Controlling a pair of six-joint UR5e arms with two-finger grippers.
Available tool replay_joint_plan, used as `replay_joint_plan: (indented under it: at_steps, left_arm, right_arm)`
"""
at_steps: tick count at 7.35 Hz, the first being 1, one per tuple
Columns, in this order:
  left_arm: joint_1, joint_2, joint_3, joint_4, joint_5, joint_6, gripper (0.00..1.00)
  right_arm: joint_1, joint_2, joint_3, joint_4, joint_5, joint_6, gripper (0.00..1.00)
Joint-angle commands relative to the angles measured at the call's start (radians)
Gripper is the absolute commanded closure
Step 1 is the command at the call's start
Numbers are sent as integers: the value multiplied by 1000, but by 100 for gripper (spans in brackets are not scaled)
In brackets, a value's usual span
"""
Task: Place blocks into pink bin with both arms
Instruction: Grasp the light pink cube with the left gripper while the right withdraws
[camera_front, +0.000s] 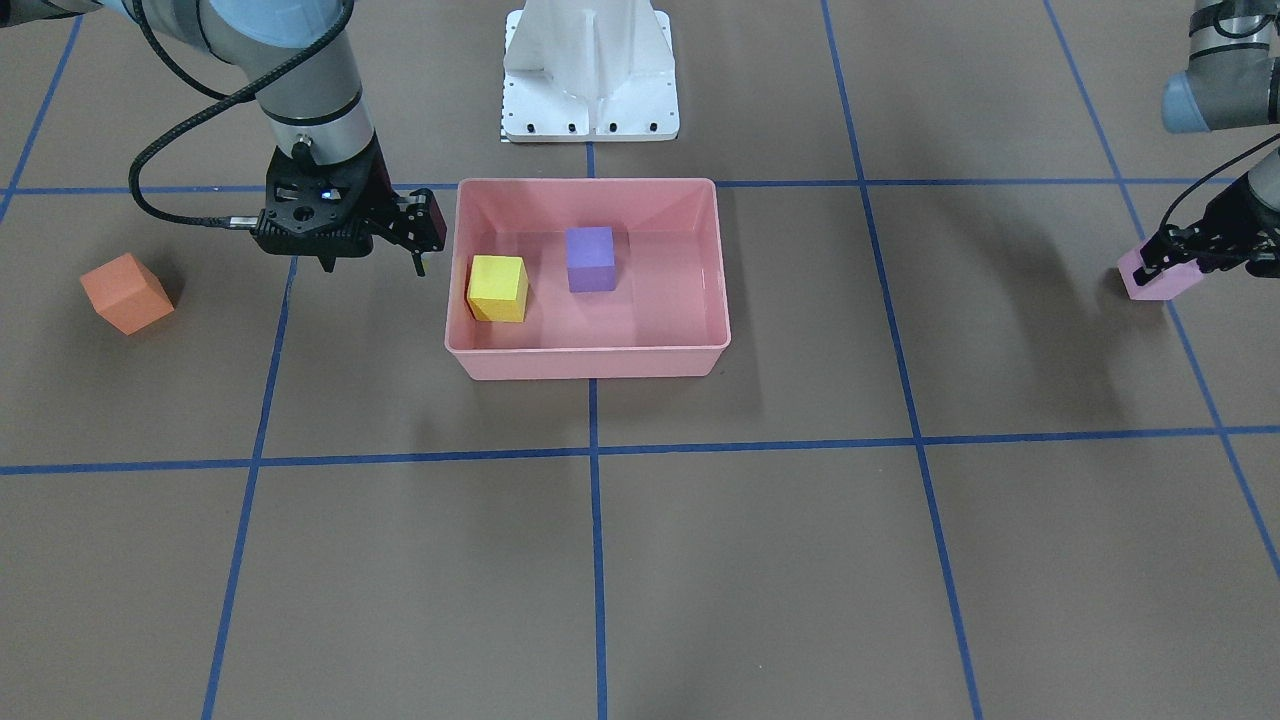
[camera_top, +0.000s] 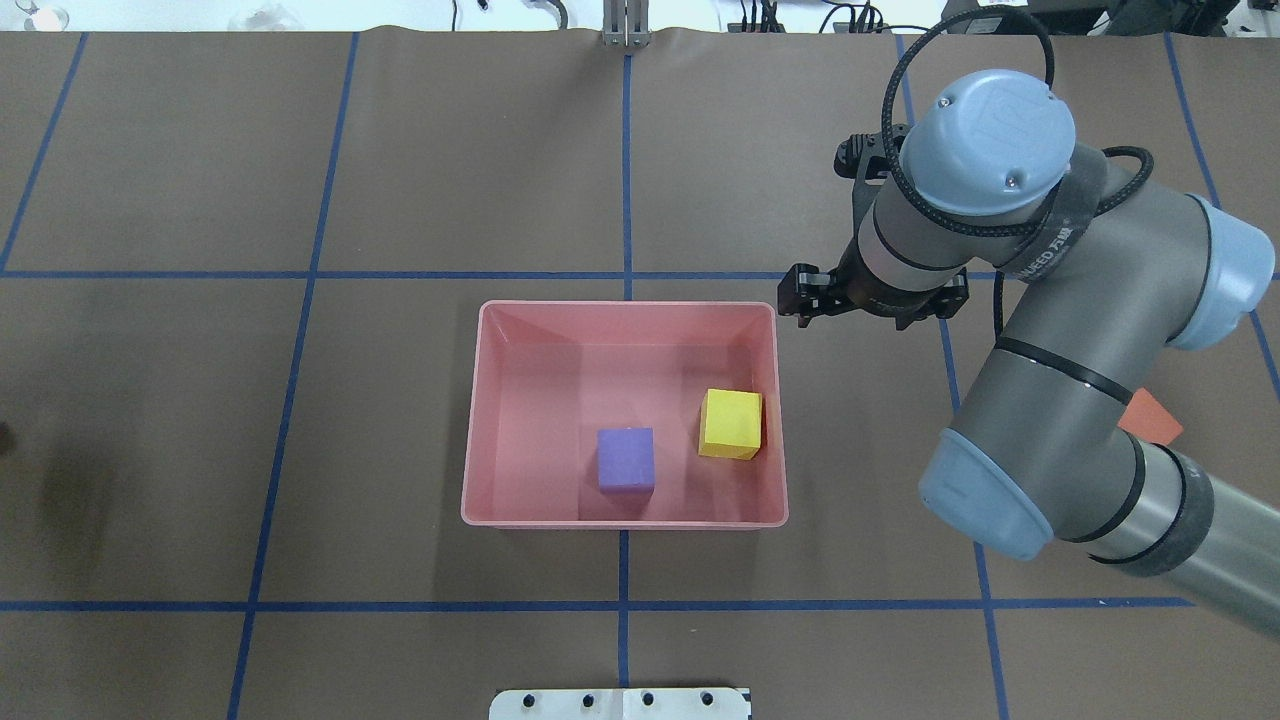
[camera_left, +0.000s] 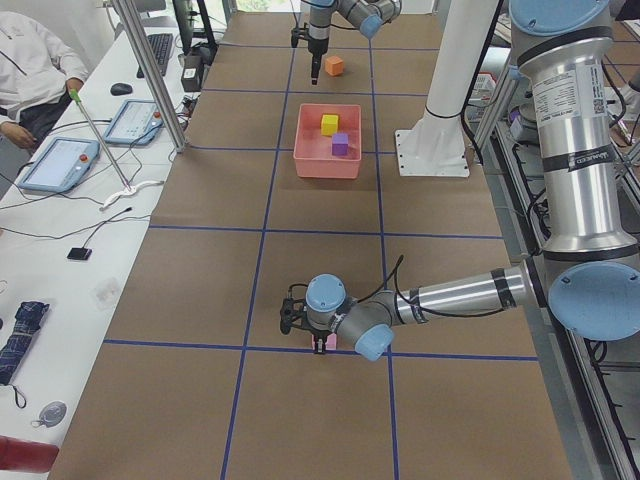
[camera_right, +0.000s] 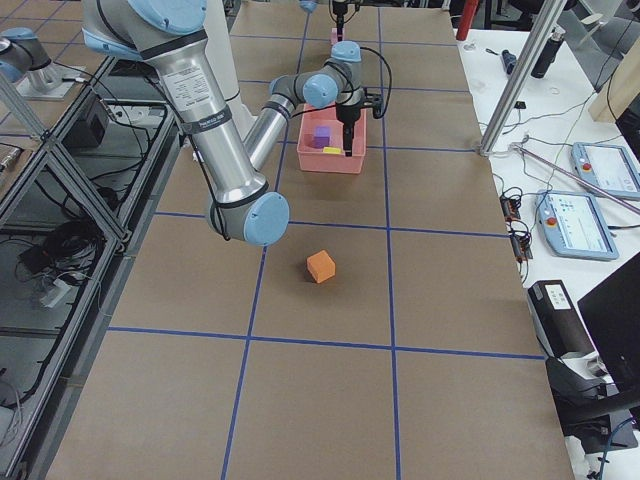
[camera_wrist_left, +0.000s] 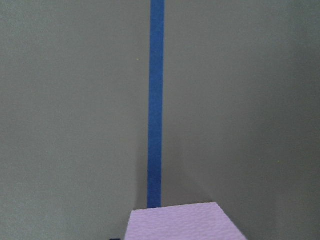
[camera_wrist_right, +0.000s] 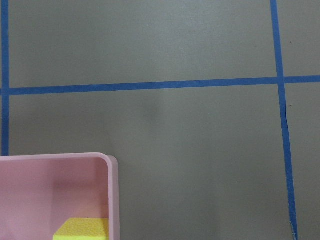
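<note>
Out at the left end of the counter (camera_front: 800, 560), my left tool (camera_front: 1168, 258) is down on the light pink-lilac block (camera_front: 1150, 285). Its fingers are closing on the block's sides. The block sits on the counter at a blue tape line (camera_wrist_left: 156, 100).

My right tool (camera_front: 425, 245) hangs pointing down just outside the short wall of the pink bin (camera_front: 590, 362) on my right side, clear of the rim. It holds no block, and its jaws stand wide open.

Inside the bin, the yellow block (camera_front: 497, 288) lies close to that same wall. The purple block (camera_front: 590, 260) sits near the middle, apart from the yellow one. The orange block (camera_front: 126, 292) rests on the counter well apart from the bin, farther out to my right.
</note>
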Motion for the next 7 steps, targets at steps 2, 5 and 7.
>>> replay_joint_plan:
  at_steps: [2, 5, 7]
  left_arm:
    - [-1, -35, -152, 53, -56, -15, 77]
    - [13, -167, -436, 371, -64, -217, 77]
    - [144, -363, -482, 415, -57, -532, 76]
  right_arm:
    - [78, -58, 11, 0, 53, -149, 0]
    - [149, -170, 32, 17, 74, -349, 0]
    - [198, -318, 31, 218, 147, -382, 0]
